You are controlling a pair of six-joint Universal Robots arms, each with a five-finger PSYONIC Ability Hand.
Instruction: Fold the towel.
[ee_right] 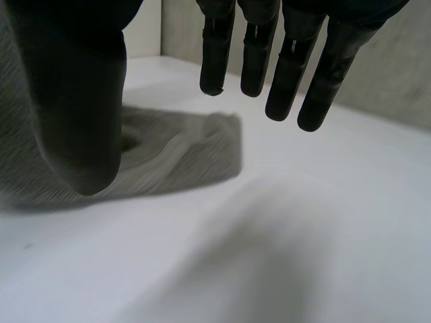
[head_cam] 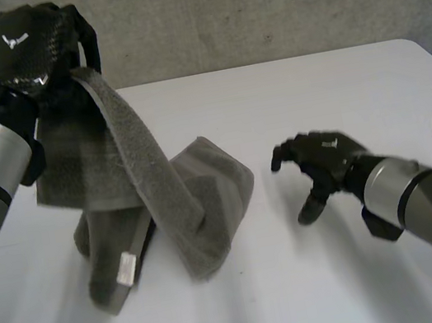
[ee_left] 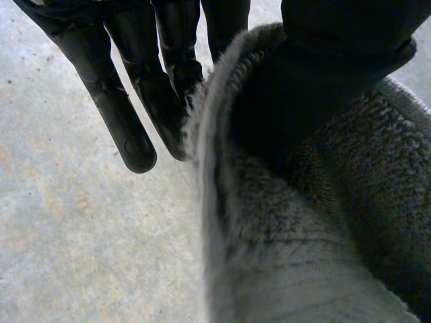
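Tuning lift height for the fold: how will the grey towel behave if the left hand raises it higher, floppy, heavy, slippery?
Likely very floppy: the towel hangs limp from the left hand and slumps in folds on the table. Its thick pile suggests some weight yet decent grip, so slipping seems unlikely. The lower end would probably drag.
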